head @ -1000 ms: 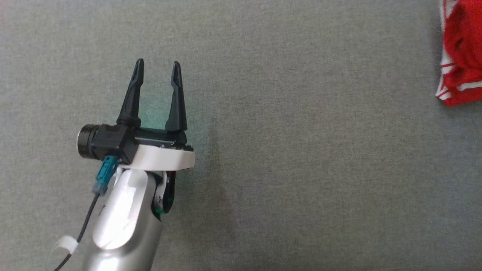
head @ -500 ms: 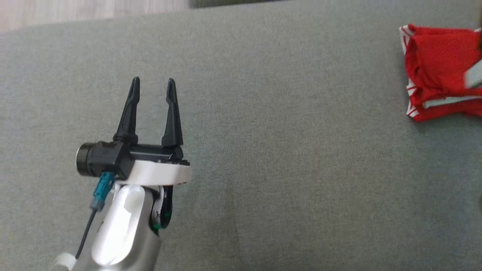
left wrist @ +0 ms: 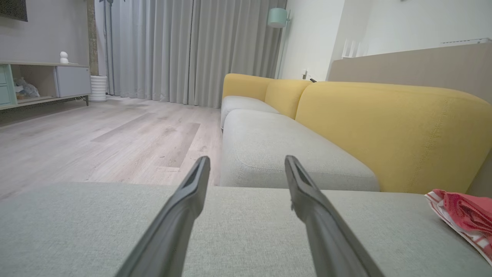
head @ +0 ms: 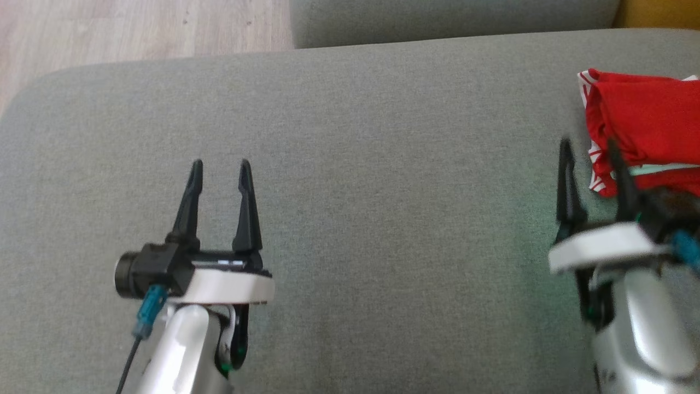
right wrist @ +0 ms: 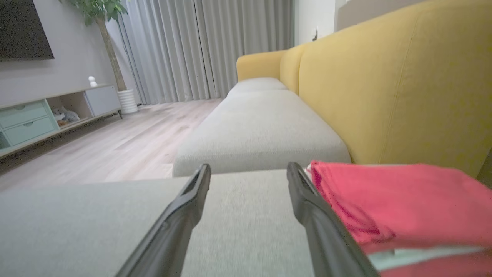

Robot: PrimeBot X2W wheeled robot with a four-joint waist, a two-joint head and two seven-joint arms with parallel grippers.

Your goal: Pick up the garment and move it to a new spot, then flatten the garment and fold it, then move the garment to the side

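The garment is a red piece with white stripes, lying folded at the far right of the grey cushion. It also appears as a red fold at the right edge of the left wrist view and fills the lower right of the right wrist view. My left gripper stands open over bare cushion at the lower left, nothing between its fingers. My right gripper is open at the lower right, just left of the garment, with its right finger overlapping the garment's edge in the head view.
The grey cushion ends at a rounded far-left corner, with wooden floor beyond. Another grey seat lies ahead, and a yellow backrest rises behind the garment.
The head camera has tilted, so the cushion's far edge and the floor now show. My right gripper has come into the head view beside the garment. The left gripper stays open.
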